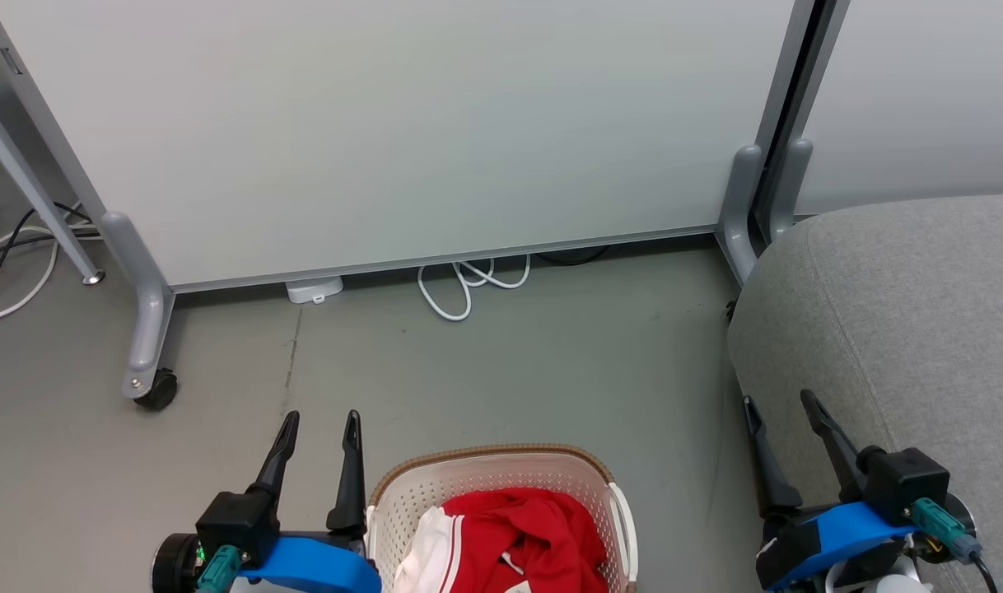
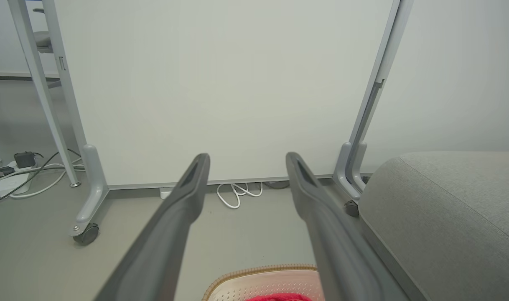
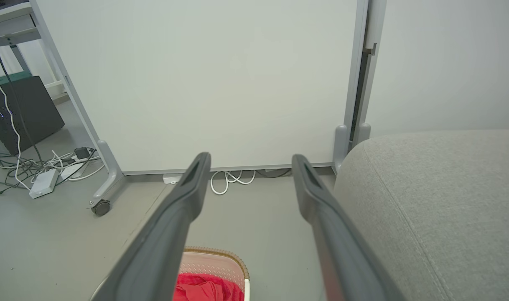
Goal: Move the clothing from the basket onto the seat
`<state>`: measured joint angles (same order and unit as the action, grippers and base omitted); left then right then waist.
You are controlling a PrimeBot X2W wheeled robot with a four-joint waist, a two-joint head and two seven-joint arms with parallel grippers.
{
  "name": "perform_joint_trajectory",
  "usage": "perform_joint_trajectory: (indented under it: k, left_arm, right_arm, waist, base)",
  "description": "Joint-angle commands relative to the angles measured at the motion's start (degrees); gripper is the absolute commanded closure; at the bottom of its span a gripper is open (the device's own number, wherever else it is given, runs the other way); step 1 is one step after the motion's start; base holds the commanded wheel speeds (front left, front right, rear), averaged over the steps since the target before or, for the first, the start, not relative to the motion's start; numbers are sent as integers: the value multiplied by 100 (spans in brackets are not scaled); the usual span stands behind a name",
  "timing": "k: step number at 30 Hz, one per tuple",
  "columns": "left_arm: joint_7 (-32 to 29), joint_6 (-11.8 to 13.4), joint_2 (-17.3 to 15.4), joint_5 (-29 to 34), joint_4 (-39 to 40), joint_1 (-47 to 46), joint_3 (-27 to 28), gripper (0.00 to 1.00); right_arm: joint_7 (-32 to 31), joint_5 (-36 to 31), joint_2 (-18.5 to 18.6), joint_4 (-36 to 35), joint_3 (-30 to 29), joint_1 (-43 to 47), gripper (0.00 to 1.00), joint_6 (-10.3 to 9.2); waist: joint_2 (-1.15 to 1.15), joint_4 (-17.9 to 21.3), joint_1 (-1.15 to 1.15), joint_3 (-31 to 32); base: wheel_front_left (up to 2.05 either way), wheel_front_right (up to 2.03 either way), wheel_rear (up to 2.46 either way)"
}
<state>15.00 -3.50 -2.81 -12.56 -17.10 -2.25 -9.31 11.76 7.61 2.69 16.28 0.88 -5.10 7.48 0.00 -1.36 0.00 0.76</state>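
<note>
Our left gripper and right gripper both hang spread wide, empty. The red-and-white clothing lies heaped inside the basket on the floor, apart from the grey seat.

I'm working in what looks like a lab or test bay rather than a home. Tall white partition panels in grey metal frames stand on a black castor wheel. The bare grey floor carries a looped white cable, a white power strip and a black equipment box. A single grey fabric-upholstered seat stands beside the panels.
</note>
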Motion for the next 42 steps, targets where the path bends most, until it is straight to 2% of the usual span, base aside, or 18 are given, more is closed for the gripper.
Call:
perform_joint_trajectory:
  k: [1,12,18,28,42]
  left_arm:
    - [28,17,-14,-13,-13,-27,16,0]
    - [28,-15,-13,-47,-99,-7,-10,0]
    - [28,-51,-12,-84,-243,-148,-69,0]
    - [23,-184,-11,-57,-849,-841,-222,0]
    - [23,-378,-16,-287,-2425,-2292,-898,0]
  right_arm:
    - [44,-16,36,-2,0,-38,0,3]
    - [37,8,35,-18,36,-65,0,3]
    - [2,-61,36,-150,111,-171,0,3]
    - [4,-128,32,-548,290,-789,0,3]
    - [146,-31,29,-945,556,-1631,0,3]
  waist:
    - [0,0,0,-2]
    - [0,28,0,-65]
    - [0,116,0,-398]
    - [0,459,0,-1753]
    - [0,1030,0,-3504]
  base:
    - [0,0,0]
    - [0,0,0]
    - [0,0,0]
    - [0,0,0]
    - [0,0,0]
